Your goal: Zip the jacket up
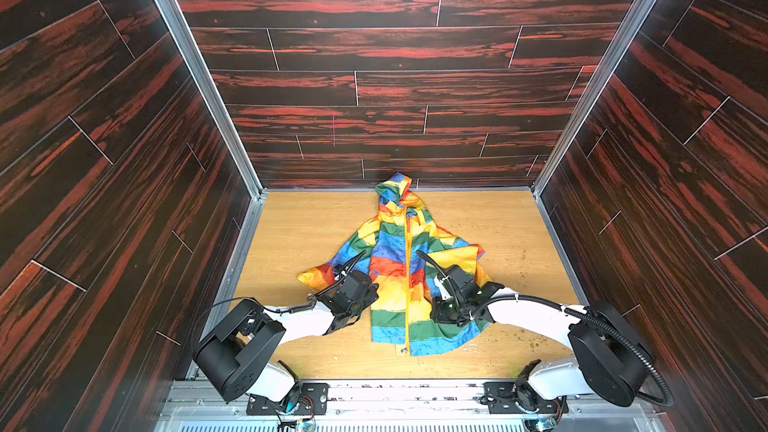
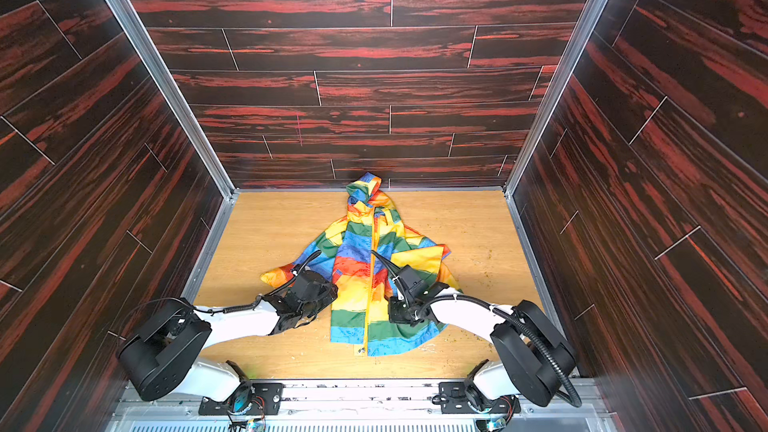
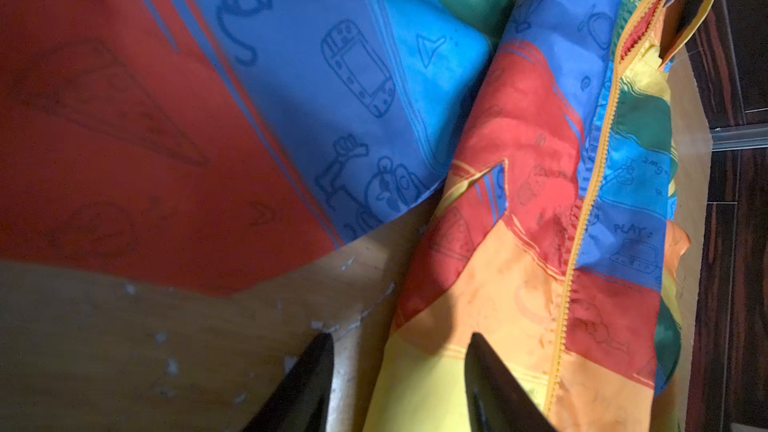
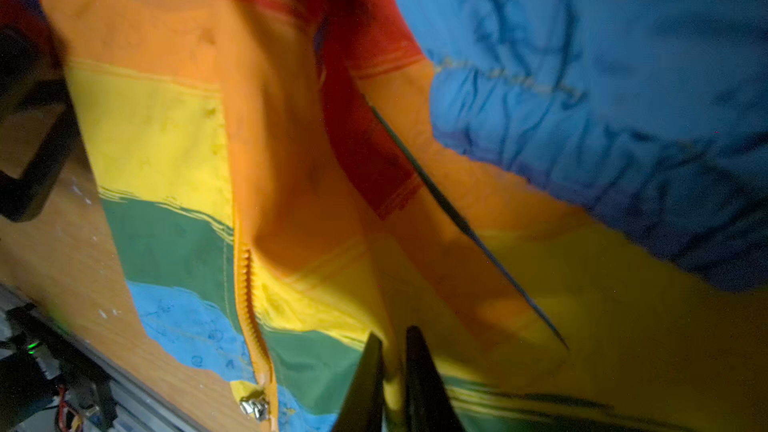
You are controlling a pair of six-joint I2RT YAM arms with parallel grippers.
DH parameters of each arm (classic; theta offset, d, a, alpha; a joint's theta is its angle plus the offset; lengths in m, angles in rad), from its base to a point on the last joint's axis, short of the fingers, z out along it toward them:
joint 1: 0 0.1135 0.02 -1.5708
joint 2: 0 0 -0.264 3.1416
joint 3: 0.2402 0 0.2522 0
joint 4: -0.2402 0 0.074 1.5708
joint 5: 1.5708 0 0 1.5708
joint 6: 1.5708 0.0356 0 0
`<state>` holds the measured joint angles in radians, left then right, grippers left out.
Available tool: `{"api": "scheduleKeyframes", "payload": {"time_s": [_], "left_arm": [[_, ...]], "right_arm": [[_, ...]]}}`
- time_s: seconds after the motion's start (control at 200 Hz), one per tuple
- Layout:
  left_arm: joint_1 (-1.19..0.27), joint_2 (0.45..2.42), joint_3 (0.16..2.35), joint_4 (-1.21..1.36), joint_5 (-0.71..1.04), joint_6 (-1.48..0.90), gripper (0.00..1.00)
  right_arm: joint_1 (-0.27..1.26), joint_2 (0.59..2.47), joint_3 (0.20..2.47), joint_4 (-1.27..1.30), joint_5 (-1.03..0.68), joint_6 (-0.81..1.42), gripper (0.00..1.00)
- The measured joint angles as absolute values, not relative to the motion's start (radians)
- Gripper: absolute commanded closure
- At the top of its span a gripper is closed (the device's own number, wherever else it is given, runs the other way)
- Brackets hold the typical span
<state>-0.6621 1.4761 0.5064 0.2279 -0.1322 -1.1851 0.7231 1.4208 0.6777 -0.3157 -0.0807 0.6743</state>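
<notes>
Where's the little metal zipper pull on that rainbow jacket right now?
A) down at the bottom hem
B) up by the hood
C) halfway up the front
A: the metal pull sits at the blue bottom edge of the jacket, the end nearest the robot.

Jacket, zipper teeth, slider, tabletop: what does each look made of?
The jacket: thin synthetic, likely nylon or polyester; it has a slight sheen, crisp creases and printed doodles.
The zipper teeth: probably moulded plastic; chunky, matte yellow-orange.
The slider: metal, judging by its silvery glint.
The tabletop: light wood grain, possibly laminate; flat, smooth, and speckled with crumbs.
</notes>
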Motion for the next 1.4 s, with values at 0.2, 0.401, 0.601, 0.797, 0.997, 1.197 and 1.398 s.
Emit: {"api": "scheduleKeyframes", "payload": {"time_s": [0.2, 0.401, 0.601, 0.797, 0.997, 1.197, 1.398], "left_arm": [[-0.662, 1.477, 0.505, 0.229, -0.134, -1.195, 0.46], [-0.658, 1.481, 0.505, 0.234, -0.133, -1.198, 0.47], [-0.656, 1.480, 0.505, 0.237, -0.131, -1.197, 0.47], [-0.655, 1.472, 0.498, 0.237, -0.125, -1.184, 0.47], [-0.654, 1.423, 0.500, 0.143, -0.120, -1.127, 0.44], [-0.654, 1.329, 0.525, 0.049, -0.106, -1.057, 0.37], [-0.666, 1.280, 0.578, 0.021, -0.086, -0.994, 0.27]], "right_arm": [[0.672, 1.351, 0.678, -0.340, -0.100, 0.655, 1.00], [0.628, 1.299, 0.678, -0.375, -0.106, 0.646, 1.00], [0.599, 1.274, 0.678, -0.406, -0.105, 0.645, 1.00], [0.597, 1.279, 0.670, -0.400, -0.114, 0.651, 1.00], [0.597, 1.325, 0.665, -0.393, -0.117, 0.662, 1.00], [0.593, 1.333, 0.665, -0.397, -0.113, 0.676, 0.90], [0.588, 1.332, 0.666, -0.414, -0.097, 0.694, 0.52]]}}
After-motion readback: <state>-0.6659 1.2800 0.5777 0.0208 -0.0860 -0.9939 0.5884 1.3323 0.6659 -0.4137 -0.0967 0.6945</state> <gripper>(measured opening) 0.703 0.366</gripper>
